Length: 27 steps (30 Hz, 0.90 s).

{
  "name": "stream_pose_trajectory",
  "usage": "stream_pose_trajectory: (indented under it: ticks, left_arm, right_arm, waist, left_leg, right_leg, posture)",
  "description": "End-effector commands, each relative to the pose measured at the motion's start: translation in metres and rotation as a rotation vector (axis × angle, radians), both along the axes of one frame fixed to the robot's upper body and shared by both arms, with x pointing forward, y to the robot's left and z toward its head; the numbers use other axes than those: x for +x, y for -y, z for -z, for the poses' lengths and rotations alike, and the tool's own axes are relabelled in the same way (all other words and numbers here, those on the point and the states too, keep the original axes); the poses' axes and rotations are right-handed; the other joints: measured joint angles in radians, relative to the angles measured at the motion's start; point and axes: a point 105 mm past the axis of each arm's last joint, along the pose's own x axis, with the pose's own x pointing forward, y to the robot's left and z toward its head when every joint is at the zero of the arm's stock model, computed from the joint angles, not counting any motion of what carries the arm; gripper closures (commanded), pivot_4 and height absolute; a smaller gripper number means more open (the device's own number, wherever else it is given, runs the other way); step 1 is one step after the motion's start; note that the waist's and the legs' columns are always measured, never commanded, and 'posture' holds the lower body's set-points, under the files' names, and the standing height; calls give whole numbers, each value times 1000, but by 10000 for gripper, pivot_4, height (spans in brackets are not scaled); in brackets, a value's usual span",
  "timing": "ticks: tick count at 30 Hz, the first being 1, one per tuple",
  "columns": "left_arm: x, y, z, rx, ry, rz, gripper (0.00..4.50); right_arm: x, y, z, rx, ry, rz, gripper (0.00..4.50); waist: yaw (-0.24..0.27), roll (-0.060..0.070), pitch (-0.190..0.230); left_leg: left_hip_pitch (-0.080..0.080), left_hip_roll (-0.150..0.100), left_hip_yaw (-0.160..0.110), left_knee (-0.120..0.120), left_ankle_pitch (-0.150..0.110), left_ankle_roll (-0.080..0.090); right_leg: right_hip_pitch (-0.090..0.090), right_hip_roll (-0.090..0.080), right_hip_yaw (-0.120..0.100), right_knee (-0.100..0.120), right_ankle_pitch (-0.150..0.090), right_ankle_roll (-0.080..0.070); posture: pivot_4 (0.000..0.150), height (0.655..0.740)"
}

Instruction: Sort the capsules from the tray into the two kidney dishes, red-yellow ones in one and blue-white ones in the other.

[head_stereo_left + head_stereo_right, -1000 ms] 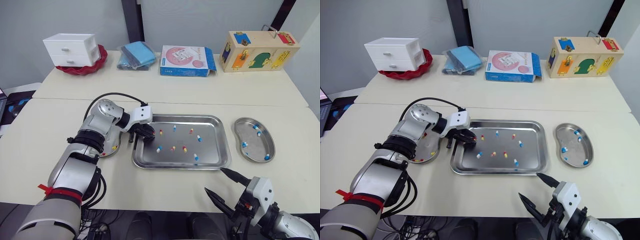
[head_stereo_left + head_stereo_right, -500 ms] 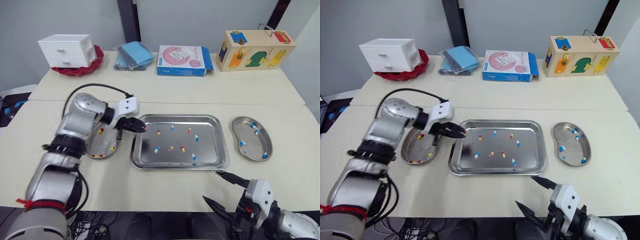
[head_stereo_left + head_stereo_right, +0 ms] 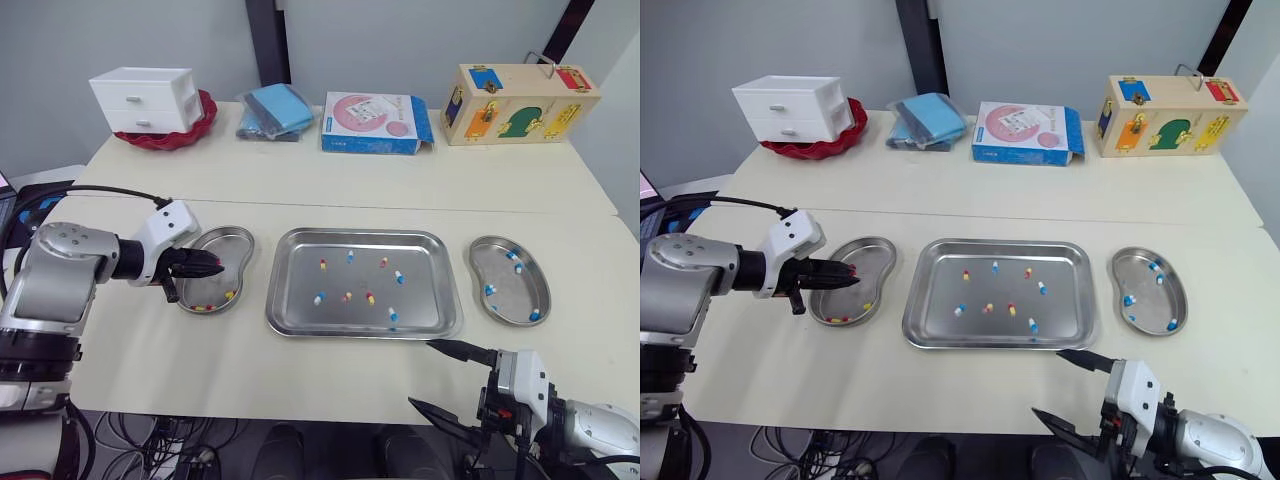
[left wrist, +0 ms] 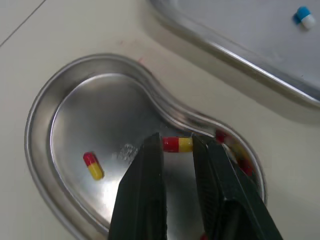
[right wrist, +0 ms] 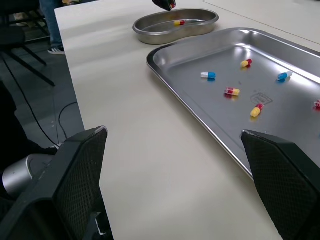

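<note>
Deposit step: one red-yellow capsule (image 4: 177,144) is clamped in the left gripper (image 3: 215,267) above the left kidney dish (image 4: 90,115), where release is judged due next; the right gripper (image 3: 421,373) is spread wide, near the tray (image 3: 295,315).

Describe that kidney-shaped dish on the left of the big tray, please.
The left kidney dish is a shallow, shiny, bean-shaped bowl that looks like polished metal, with a raised rim. It lies flat on the beige table, just left of the tray and apart from it. Several red-yellow capsules lie inside. The left gripper hovers over it, pinching one more red-yellow capsule at its fingertips.
</note>
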Motion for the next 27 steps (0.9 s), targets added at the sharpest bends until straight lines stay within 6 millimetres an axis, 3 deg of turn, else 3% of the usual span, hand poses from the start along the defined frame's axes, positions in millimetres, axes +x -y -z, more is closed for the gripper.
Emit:
stream_pose_trajectory:
  ticks: [1,12,25,27]
  left_arm:
    - [2,-2,-16,0,74,-22,38524]
    - [3,-6,-14,9,55,-46,38524]
    - [2,-8,-12,13,42,-43,214]
    - [3,-7,-12,14,42,-41,214]
  right_arm:
    - [2,1,-4,6,9,-14,0]
    - [7,-1,-6,18,17,8,0]
    - [7,0,-7,21,16,26,0]
    - [8,0,-6,22,17,27,0]
  waist:
    - [2,-1,-1]
    - [-3,-1,0]
    - [-3,-1,0]
    - [-3,-1,0]
  left_leg:
    - [0,0,0,0,0,0]
    - [0,0,0,0,0,0]
    - [0,0,0,0,0,0]
    - [0,0,0,0,0,0]
  right_leg:
    - [0,0,0,0,0,0]
    - [0,0,0,0,0,0]
    - [0,0,0,0,0,0]
    - [0,0,0,0,0,0]
  posture:
    - [1500,7400]
    - [1500,7400]
    - [1500,7400]
    - [1500,7400]
